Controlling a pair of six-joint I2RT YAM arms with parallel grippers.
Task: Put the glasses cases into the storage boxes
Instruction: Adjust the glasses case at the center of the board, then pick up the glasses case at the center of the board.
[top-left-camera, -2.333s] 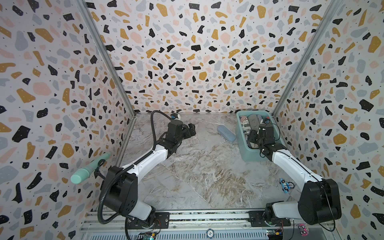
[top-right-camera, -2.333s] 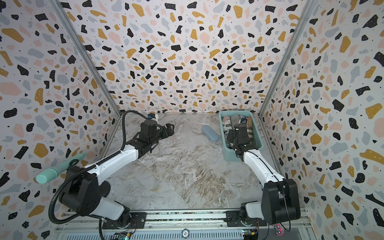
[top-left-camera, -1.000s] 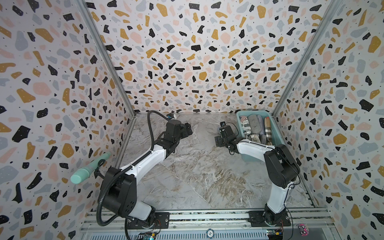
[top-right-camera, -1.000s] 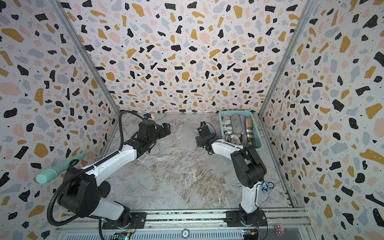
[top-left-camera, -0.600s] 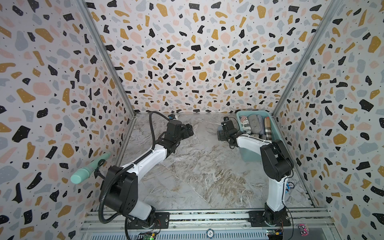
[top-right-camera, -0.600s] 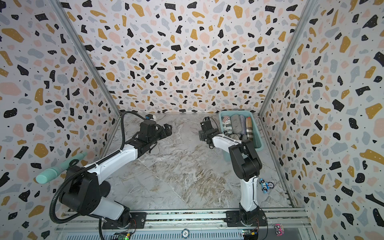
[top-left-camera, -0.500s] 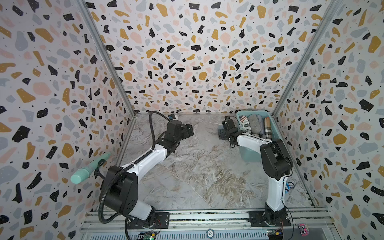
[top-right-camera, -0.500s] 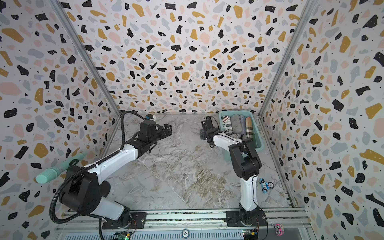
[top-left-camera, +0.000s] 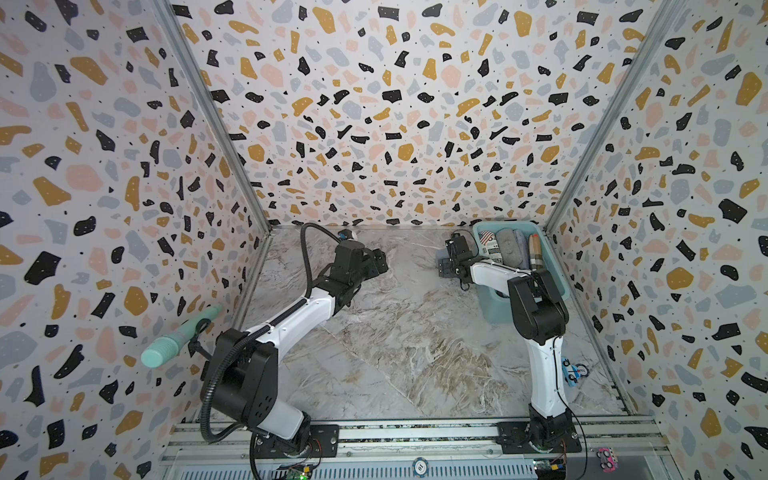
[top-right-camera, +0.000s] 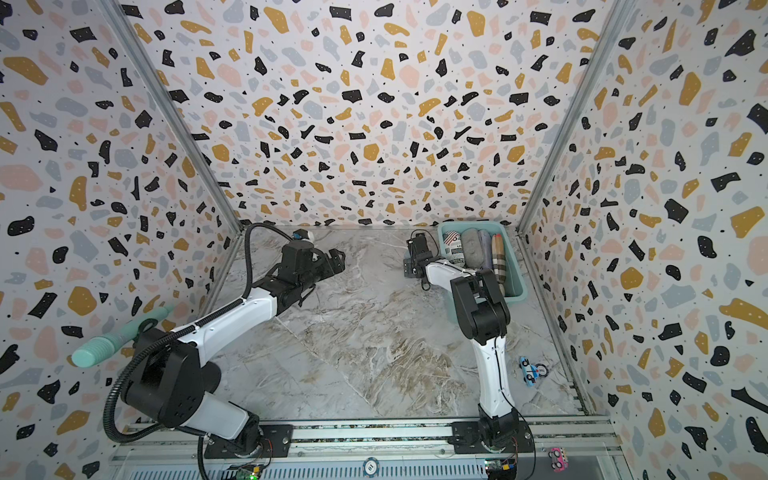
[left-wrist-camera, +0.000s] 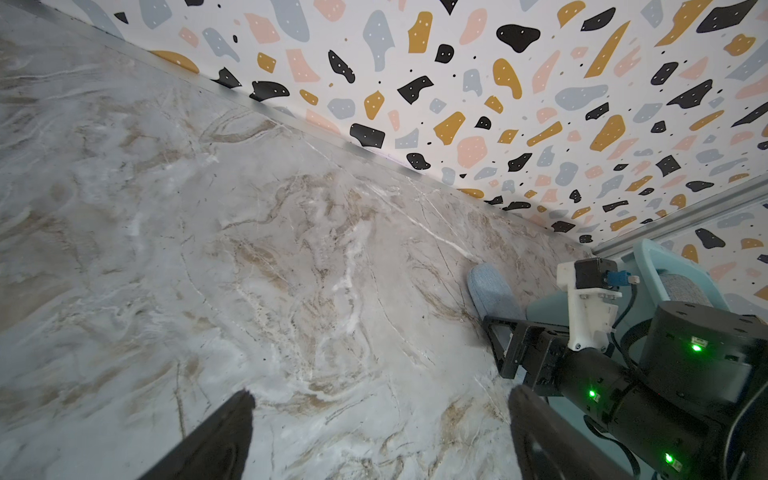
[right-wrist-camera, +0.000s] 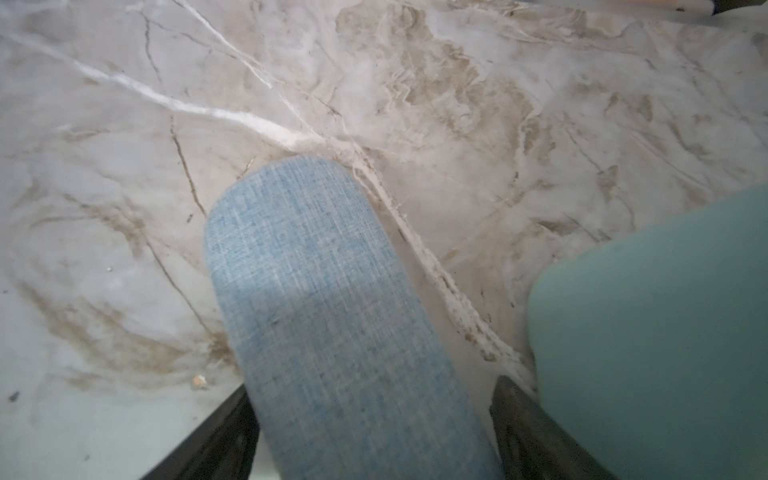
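From above, the right gripper (top-left-camera: 448, 268) all but hides the blue case (right-wrist-camera: 332, 311); its jaws straddle it, apart. Rounded, denim-weave fabric. The left gripper (left-wrist-camera: 380, 432) gapes wide.

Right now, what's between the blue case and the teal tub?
Between blue case and teal tub: bare marble tabletop, plus one of the right gripper's open jaws. Shows in the right wrist view.

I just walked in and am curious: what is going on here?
The right gripper is down over a blue glasses case lying on the table beside the teal box, one jaw on each side; whether it grips yet is unclear. Several cases already lie in the box. The left gripper hangs open and empty above the table.
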